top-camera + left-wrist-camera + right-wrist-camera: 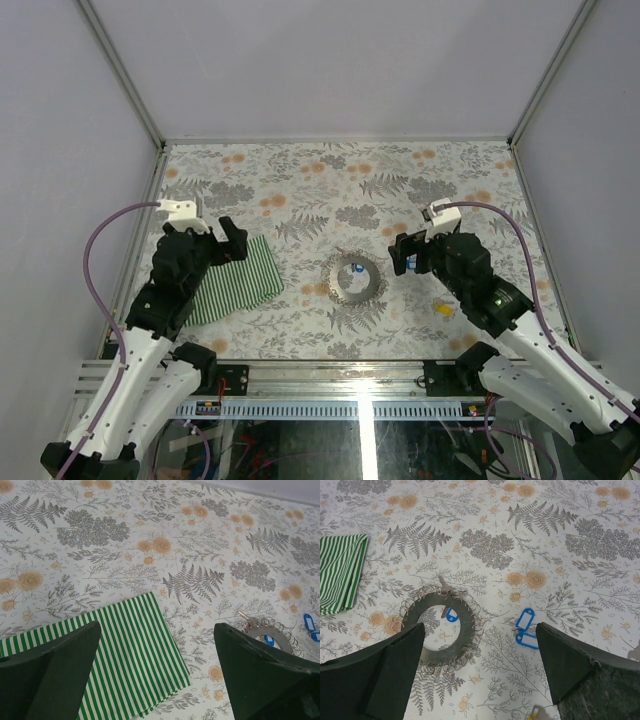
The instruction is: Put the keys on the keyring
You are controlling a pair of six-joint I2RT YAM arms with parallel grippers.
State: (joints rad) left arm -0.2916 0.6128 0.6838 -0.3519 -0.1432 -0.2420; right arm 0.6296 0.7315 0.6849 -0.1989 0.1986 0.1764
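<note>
Left gripper is standing wide open, holding nothing – its two dark fingers are framing a green-and-white striped cloth that is lying flat beneath them. Right gripper is likewise gaping fully and gripping nothing, and it is hanging over the patterned surface just to the right of the keyring.

The tabletop is wearing a pale covering printed with grey ferns and small orange flowers. Plain pale grey walls are closing it in on three sides, with thin metal posts running up the two far corners.

The keyring is lying flat near the middle of the tabletop, between the two arms – a dark round band edged with silvery wire coils. One small blue key tag is sitting inside its opening, against the upper inner edge. Two more blue key tags are lying together on the covering just right of the ring, apart from it, between the right gripper's fingers in the wrist view. A yellow key tag is resting nearer the right arm's base. The cloth is lying left of the ring, well apart from it.
</note>
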